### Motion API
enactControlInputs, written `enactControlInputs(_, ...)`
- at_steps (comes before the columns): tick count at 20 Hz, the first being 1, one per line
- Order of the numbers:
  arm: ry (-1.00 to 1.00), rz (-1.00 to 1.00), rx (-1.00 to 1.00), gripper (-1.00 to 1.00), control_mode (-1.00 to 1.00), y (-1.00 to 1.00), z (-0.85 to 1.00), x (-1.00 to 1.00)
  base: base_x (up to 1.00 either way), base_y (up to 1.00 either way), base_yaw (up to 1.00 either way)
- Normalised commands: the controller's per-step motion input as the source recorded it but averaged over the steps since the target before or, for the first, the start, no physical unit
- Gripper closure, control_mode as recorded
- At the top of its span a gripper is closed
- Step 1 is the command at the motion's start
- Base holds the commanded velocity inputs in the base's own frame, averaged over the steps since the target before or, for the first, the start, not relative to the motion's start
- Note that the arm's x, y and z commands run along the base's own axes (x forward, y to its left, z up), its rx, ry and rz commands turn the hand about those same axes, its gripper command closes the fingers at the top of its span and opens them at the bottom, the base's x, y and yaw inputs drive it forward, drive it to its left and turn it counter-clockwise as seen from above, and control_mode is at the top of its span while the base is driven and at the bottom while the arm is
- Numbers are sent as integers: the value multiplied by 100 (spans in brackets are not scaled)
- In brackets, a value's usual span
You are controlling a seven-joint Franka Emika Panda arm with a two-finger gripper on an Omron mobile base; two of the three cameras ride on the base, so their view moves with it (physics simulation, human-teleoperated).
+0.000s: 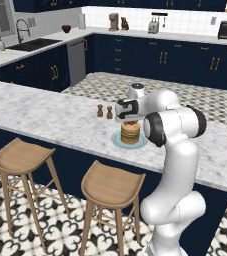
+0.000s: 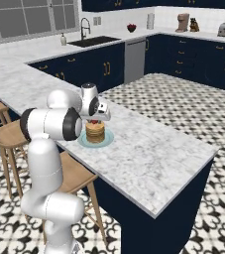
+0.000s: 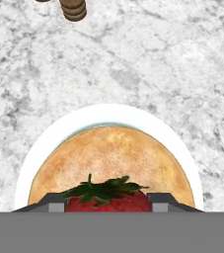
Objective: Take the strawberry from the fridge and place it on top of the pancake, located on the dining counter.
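My gripper point(image 1: 130, 120) hangs just over the pancake point(image 1: 130, 134), a golden-tan stack on a pale blue plate point(image 1: 116, 142) on the marble dining counter point(image 1: 45, 115). It is shut on the strawberry point(image 3: 108, 201), a red berry with green leaves, held between the two dark fingertips point(image 3: 52, 202). In the hand view the berry sits over the middle of the pancake point(image 3: 108, 158), with the plate's rim point(image 3: 108, 112) around it. From the right base view the strawberry point(image 2: 94, 121) shows right on top of the stack point(image 2: 95, 131). The fridge is out of view.
Two small brown shakers point(image 1: 105, 111) stand on the counter just left of the plate; one shaker point(image 3: 74, 9) is at the top of the hand view. Wooden stools point(image 1: 20, 155) point(image 1: 111, 185) line the counter's near side. Navy cabinets and a sink point(image 1: 32, 44) run behind.
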Motion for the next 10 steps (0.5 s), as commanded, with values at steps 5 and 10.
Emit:
enactControlInputs(5, 0, 0, 0, -100, -100, 0, 1, -16, 0, 0, 0)
enactControlInputs(10, 3, 0, -2, -100, -100, 0, 27, -8, 0, 0, 0)
